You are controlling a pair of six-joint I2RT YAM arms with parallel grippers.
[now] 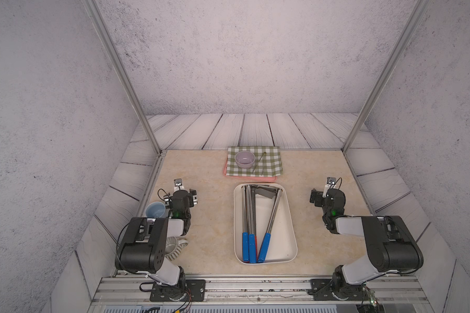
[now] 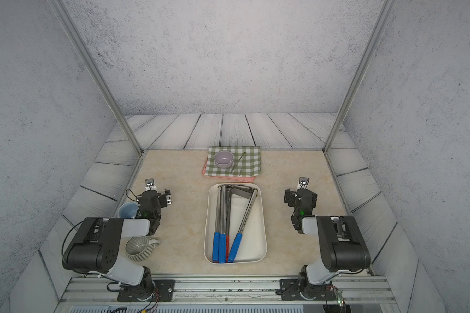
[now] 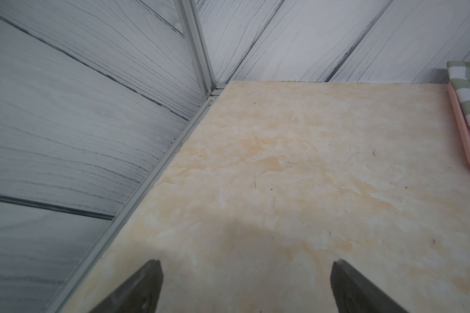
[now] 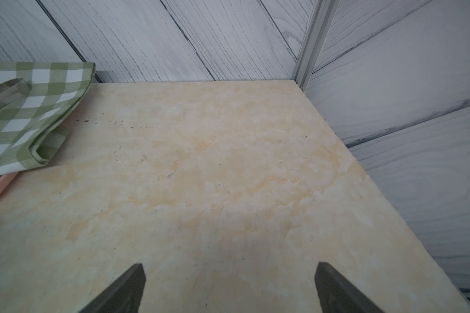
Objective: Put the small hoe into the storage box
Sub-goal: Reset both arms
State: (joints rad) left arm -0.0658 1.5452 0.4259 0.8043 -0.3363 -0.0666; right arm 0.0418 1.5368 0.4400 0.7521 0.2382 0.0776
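The left arm (image 1: 144,244) and right arm (image 1: 388,244) share one build: bulky black joint housings joined by pale grey link covers with rounded edges, the left shoulder housing pierced by a cluster of small round holes. Just behind each gripper a green indicator light (image 1: 177,214) glows on the black wrist, and above it a small silver camera module (image 1: 178,183) sits on a bracket beside a thin black cable (image 1: 158,193). The left gripper (image 3: 245,267) and right gripper (image 4: 230,268) end in dark grey, tapering fingers (image 3: 144,287). Farthest from the grippers, black base plates (image 1: 193,294) carry screws, with red and yellow wires (image 1: 187,303) trailing from the left one.
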